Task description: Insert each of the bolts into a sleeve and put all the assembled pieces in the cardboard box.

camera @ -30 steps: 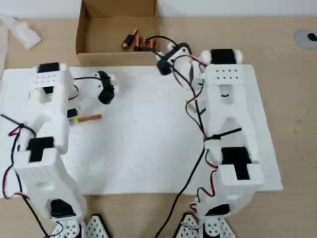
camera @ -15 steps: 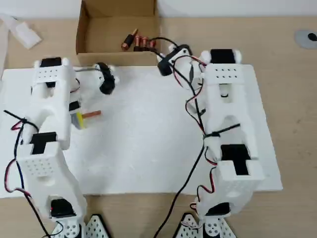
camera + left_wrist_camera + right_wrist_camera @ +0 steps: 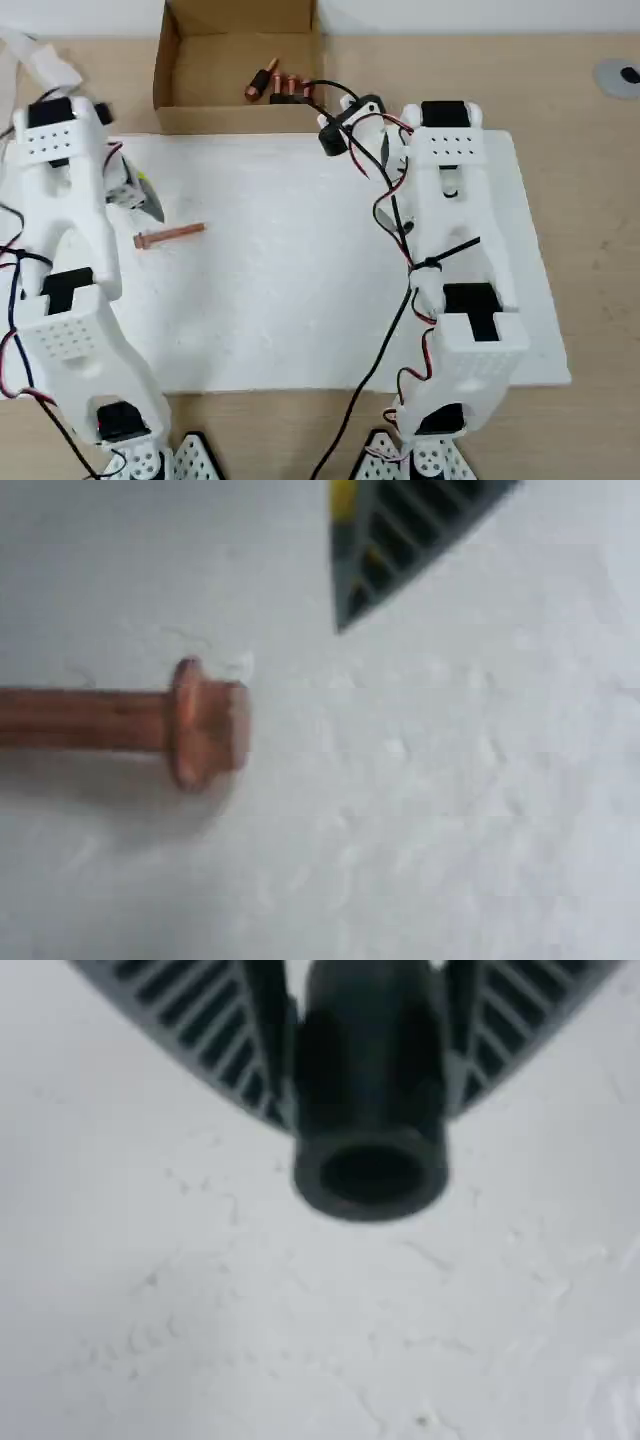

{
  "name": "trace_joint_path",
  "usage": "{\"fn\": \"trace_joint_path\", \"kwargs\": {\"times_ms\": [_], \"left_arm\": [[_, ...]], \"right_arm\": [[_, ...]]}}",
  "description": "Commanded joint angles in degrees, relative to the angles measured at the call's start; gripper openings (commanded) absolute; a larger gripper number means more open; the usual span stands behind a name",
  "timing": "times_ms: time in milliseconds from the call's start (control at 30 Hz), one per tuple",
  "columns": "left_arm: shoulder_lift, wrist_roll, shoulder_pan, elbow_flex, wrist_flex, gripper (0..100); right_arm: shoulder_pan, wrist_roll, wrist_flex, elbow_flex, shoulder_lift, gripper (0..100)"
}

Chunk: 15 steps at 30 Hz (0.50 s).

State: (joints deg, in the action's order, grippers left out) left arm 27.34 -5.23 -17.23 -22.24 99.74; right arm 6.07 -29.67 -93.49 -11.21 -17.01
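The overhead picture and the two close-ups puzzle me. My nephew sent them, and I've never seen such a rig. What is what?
Two white robot arms stand side by side at a table. The high view looks down from a fixed camera. Each close-up comes from a camera on one arm's wrist. A copper bolt lies loose on the white foam mat, near the left gripper. The right gripper clamps a black sleeve. The cardboard box holds a few copper-and-black pieces.
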Motion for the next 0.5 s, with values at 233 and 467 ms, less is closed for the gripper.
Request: {"fn": "trace_joint_path", "kwargs": {"times_ms": [233,467], "left_arm": [[-0.40,-44.40,9.41,6.77,0.62,27],[-0.40,-59.34,7.74,6.42,0.62,27]], "right_arm": [[1.01,0.00,0.88,-3.12,0.40,1.0],[1.01,0.09,0.62,-3.12,0.40,1.0]]}}
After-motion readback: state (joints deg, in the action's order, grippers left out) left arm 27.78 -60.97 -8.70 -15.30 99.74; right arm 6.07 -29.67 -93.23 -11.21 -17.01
